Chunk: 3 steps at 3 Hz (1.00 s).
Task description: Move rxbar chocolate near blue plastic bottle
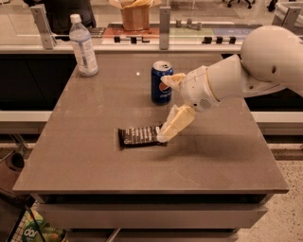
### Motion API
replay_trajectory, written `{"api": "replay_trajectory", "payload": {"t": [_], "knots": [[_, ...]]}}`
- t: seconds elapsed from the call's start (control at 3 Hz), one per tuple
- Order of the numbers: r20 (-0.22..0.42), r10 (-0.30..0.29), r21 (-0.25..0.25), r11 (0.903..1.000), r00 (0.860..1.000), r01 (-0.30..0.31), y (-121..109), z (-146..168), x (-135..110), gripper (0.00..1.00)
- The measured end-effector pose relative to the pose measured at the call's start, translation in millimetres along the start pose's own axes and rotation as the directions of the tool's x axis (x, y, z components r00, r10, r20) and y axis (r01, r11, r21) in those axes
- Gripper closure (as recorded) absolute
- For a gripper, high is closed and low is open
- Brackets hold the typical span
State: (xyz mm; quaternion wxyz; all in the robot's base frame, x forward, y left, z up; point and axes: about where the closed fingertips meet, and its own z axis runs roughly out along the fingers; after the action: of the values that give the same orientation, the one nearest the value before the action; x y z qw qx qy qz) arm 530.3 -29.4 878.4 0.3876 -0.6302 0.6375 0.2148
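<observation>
The rxbar chocolate (pixel 140 135) lies flat on the brown table (pixel 94 160), a little in front of the middle. The blue plastic bottle (pixel 83 46) stands upright at the table's far left corner, clear with a white cap. My gripper (pixel 164 108) comes in from the right on a white arm and is open and empty. Its lower finger (pixel 174 124) slants down to the bar's right end. Its upper finger (pixel 173 79) is beside the Pepsi can. I cannot tell whether the lower finger touches the bar.
A dark blue Pepsi can (pixel 161 82) stands upright behind the bar, just left of the gripper. A counter with a glass pane and a paper bag (pixel 134 14) runs along the table's far edge. A green package (pixel 35 231) lies on the floor at lower left.
</observation>
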Motion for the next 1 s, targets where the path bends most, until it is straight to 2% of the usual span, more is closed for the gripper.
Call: {"api": "replay_trajectory", "payload": {"t": [0.33,1.0], "knots": [[0.017,-0.009,-0.015,0.9998,1.000,0.009,2.0,25.0,4.0,0.00],[0.001,0.021,-0.047,0.9987,1.000,-0.021,40.1,38.3,28.4,0.00]]}}
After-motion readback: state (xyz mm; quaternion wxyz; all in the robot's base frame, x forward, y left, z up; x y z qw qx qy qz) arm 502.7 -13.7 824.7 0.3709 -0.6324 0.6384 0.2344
